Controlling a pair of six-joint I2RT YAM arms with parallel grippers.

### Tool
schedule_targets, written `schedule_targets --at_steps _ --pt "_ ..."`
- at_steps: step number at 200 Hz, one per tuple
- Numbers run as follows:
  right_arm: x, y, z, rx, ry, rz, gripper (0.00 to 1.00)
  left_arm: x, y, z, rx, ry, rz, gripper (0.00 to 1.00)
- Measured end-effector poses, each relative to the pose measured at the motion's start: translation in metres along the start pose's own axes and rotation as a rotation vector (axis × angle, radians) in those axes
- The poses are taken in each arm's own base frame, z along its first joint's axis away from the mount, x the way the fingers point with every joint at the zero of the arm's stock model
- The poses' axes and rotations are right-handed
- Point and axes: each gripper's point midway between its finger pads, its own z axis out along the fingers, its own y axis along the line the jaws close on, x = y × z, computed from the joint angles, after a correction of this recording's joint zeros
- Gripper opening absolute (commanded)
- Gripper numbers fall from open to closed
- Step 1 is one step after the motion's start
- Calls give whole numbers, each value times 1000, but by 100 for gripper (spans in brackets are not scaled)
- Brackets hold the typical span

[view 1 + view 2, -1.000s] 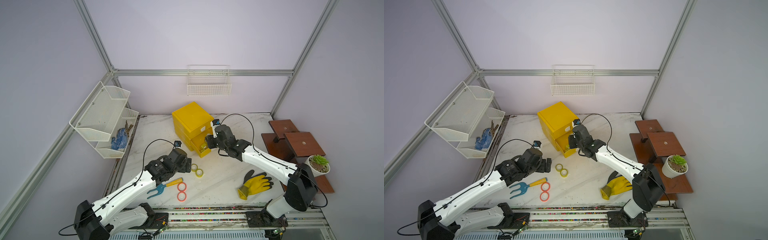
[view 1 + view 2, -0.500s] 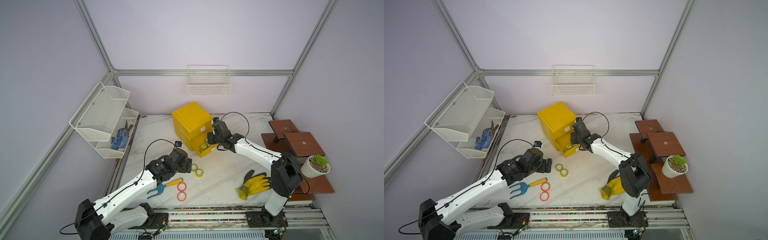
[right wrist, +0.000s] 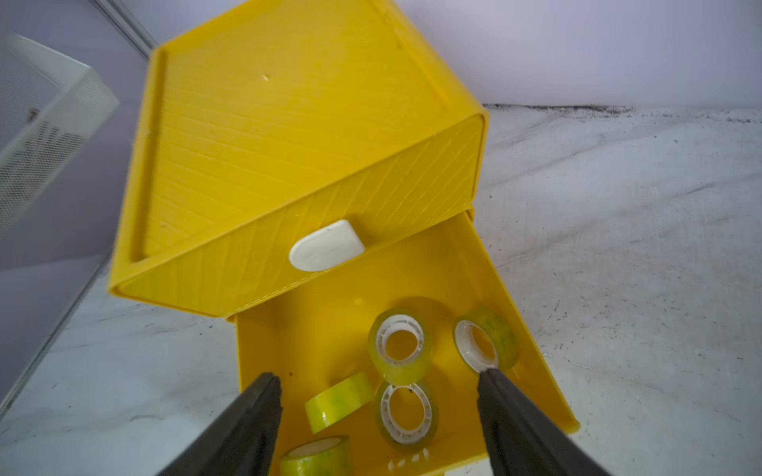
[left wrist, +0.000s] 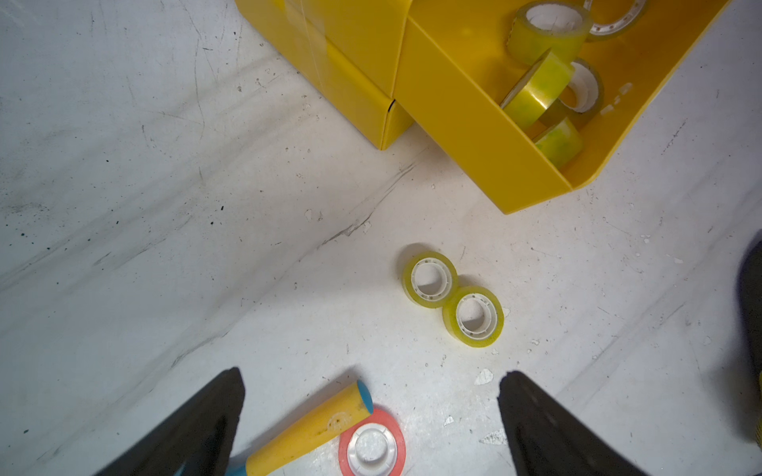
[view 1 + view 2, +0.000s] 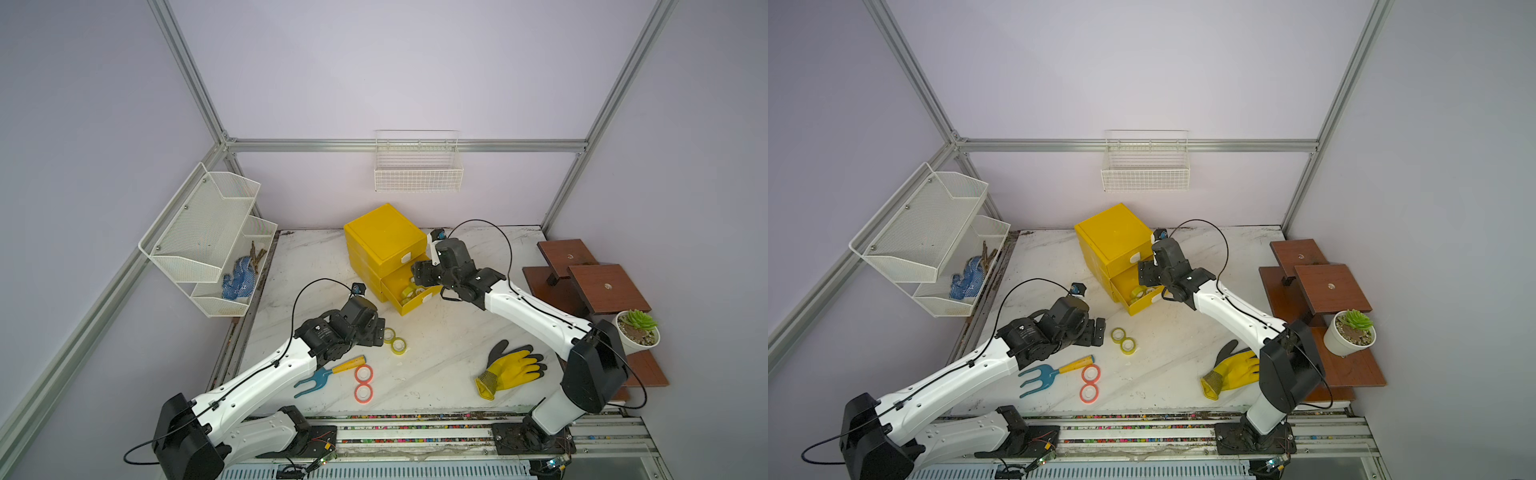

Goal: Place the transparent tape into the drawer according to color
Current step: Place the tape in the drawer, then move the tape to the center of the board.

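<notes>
- Where the white marble table [image 5: 457, 332] nears the middle of its back edge, a yellow cabinet [image 5: 382, 237] stands.
- Under its shut top drawer with the white handle [image 3: 325, 245], the open drawer [image 3: 321, 329] is pulled out toward the table's centre.
- The right jaws hang over the open drawer, spread wide, gripping nothing (one black finger [image 3: 507, 412] overlaps a roll's edge in the right wrist view; I cannot tell if they touch).
- The left jaws hover low over the table, left of its centre, wide apart and empty.
- A yellow glove [image 5: 509, 370] lies flat near the front right corner.
- A blue garden fork [image 5: 316, 376] with a yellow grip lies near the front edge, left of the middle.
- Two pink-red rings [image 5: 363, 374] [image 5: 363, 393] lie flat near the middle of the front edge, one just beside the other, at the end of the fork's grip.
- Two loose yellow-green rolls [image 4: 429, 279] [image 4: 473, 316] lie flat near the table's centre, touching each other, between the open drawer and the rings.
- Five stored rolls [image 3: 398, 346] show inside the open drawer, yellow-green, some flat and some on edge.
</notes>
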Motion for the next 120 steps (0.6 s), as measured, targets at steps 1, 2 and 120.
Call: schedule_targets --at_steps 1,2,120 --pt "0 0 -1 -3 -1 1 80 0 0 0 0 1 0 100" --pt "0 1 -3 -7 -5 0 80 0 0 0 0 2 0 100" --pt "63 -4 -64 -159 -39 50 81 28 -28 52 63 136 24 99"
